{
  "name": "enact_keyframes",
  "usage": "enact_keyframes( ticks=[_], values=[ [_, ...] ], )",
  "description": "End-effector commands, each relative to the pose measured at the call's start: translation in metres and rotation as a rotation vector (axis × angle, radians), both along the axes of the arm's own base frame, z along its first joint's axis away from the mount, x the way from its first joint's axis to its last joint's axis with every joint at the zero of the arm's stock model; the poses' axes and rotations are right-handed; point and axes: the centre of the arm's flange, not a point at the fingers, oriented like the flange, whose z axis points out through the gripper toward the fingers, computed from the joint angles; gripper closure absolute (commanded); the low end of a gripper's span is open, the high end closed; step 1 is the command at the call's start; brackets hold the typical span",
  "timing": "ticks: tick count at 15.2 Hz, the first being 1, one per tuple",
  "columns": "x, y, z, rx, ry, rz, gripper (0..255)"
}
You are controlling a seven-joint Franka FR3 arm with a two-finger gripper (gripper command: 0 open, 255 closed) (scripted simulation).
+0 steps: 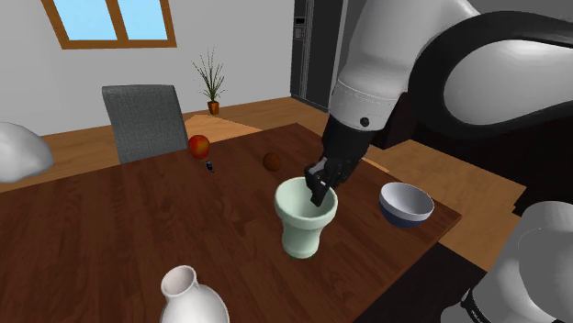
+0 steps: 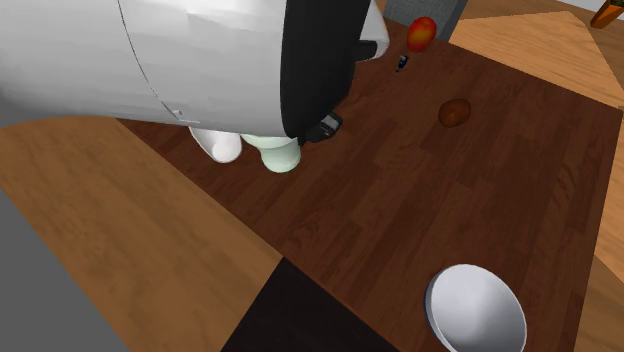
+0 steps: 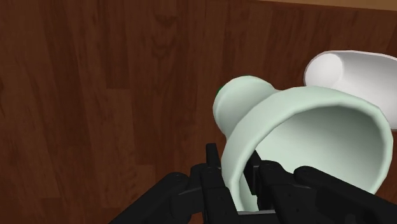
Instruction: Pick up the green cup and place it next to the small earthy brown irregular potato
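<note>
The pale green cup (image 1: 306,218) stands upright over the dark wooden table (image 1: 110,229), flared at the rim with a narrower foot. My gripper (image 1: 320,188) comes down from above and is shut on the cup's rim, one finger inside and one outside. In the wrist view the fingers (image 3: 216,175) clasp the rim wall of the cup (image 3: 305,133). Whether the foot touches the table I cannot tell. The small brown potato (image 1: 272,161) lies farther back on the table, apart from the cup. In the second exterior view the arm hides most of the cup (image 2: 280,155); the potato (image 2: 455,113) lies to its right.
A red apple (image 1: 198,145) and a small dark object (image 1: 210,166) lie behind the potato. A blue-and-white bowl (image 1: 406,204) sits near the table's right corner. A white vase (image 1: 191,295) stands at the front edge. A grey chair (image 1: 144,119) is at the far side.
</note>
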Motion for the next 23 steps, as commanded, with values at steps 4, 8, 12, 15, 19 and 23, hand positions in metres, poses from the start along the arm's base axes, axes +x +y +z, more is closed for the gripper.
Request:
enact_keyframes(
  ticks=[4,8,12,15,19,23],
  values=[
    [0.0,0.0,0.027,0.0,0.0,0.0,255],
    [0.0,0.0,0.048,0.0,0.0,0.0,255],
    [0.038,-0.005,0.043,0.0,0.0,0.0,255],
    [0.077,-0.01,0.037,0.0,0.0,0.0,255],
    [0.129,-0.016,0.028,0.0,0.0,0.0,255],
    [0.181,-0.022,0.02,0.0,0.0,0.0,255]
  ],
)
